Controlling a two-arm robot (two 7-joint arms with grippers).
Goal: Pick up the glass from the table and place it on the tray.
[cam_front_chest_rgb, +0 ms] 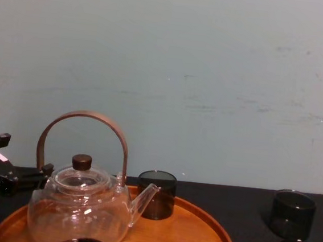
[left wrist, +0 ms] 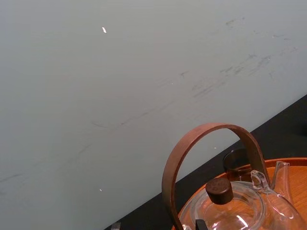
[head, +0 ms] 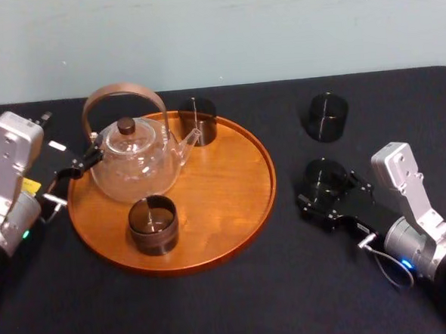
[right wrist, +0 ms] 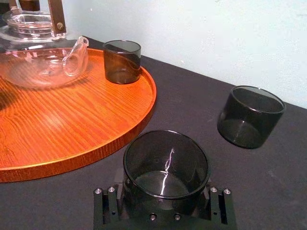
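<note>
Right gripper (head: 327,189) clamped on dark glass (right wrist: 165,165), glass upright on table (head: 292,299), near tray (head: 231,181) at its 3 o'clock, left gripper (head: 85,162) at tray's 9 o'clock, beside glass teapot (head: 132,169).

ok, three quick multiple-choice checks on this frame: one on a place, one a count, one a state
1. The right gripper is: A over the tray; B beside the teapot; C at the near glass on the table.
2. Dark glasses standing on the tray: A one; B two; C four.
3. The teapot's lid is: A on the pot; B lying on the tray; C on the table.

1 C: the head view shows it at that glass, to the right of the tray.
2 B: a back glass and a front glass.
3 A: the lid sits on top of the teapot.

The left gripper is at the tray's left edge, by the teapot.
</note>
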